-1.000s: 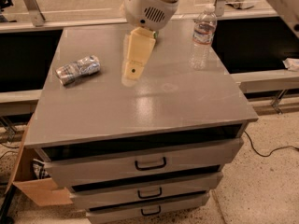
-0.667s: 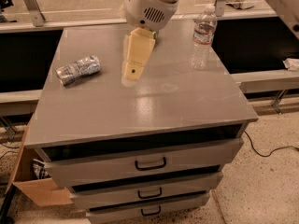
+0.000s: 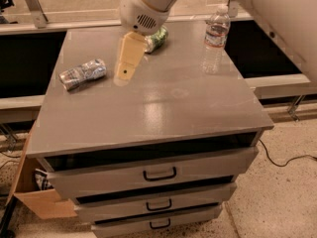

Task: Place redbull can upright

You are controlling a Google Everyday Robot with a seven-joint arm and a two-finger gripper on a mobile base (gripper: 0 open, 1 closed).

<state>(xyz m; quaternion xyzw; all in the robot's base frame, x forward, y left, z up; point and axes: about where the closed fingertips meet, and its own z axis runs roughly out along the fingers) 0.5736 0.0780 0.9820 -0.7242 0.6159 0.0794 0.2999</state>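
Dim warm light; tabletop [image 3: 173, 100] glare near jaws

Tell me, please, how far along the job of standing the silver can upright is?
Done: nothing yet; the silver can lies on its side near the left edge of the cabinet top. In hand: the tool hangs over the top just right of the can, apart from it. Left: grasp the can, stand it up, let go.

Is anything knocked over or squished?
The redbull can lies on its side at the left of the table and looks dented. The green can at the back lies down too. The bottle stands upright. The gripper hangs just right of the redbull can.
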